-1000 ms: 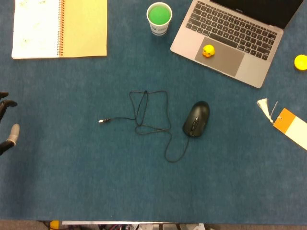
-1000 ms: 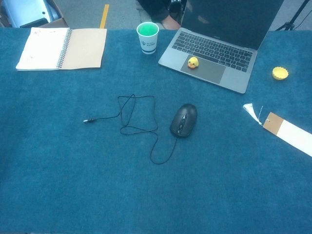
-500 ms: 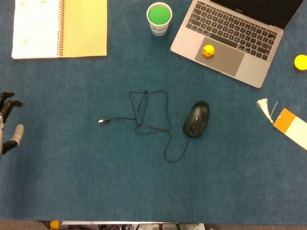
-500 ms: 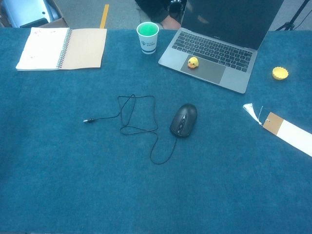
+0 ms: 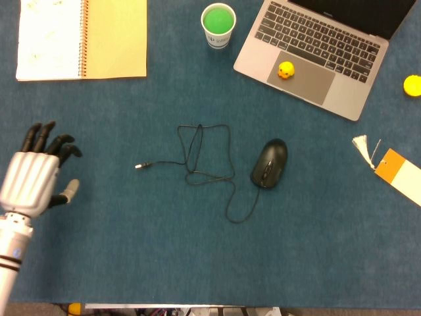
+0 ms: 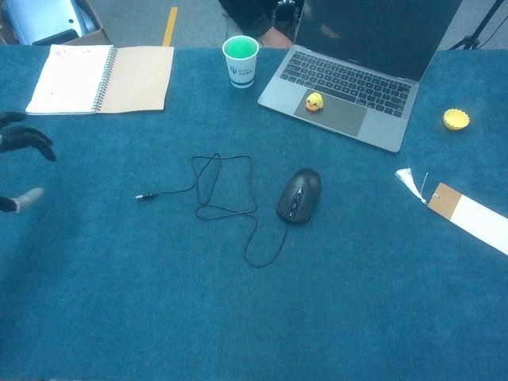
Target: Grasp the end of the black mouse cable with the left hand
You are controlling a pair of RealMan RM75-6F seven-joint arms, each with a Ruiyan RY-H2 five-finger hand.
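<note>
A black mouse (image 5: 269, 163) (image 6: 299, 194) lies near the middle of the blue table. Its thin black cable (image 5: 209, 153) (image 6: 226, 184) loops to the left of it and ends in a small plug (image 5: 139, 166) (image 6: 142, 196) lying flat. My left hand (image 5: 37, 174) (image 6: 20, 159) hovers at the table's left side, well to the left of the plug, fingers spread and holding nothing. Only its fingertips show in the chest view. The right hand is outside both views.
An open spiral notebook (image 5: 82, 36) lies at the back left. A cup of green liquid (image 5: 218, 25) stands behind the cable. An open laptop (image 5: 316, 52) carries a small yellow duck (image 5: 285, 70). A yellow cap (image 5: 412, 85) and a tagged card (image 5: 395, 171) lie at the right.
My left hand has come in from the left edge toward the cable's plug, and far more of it shows now. Mouse and cable have not moved.
</note>
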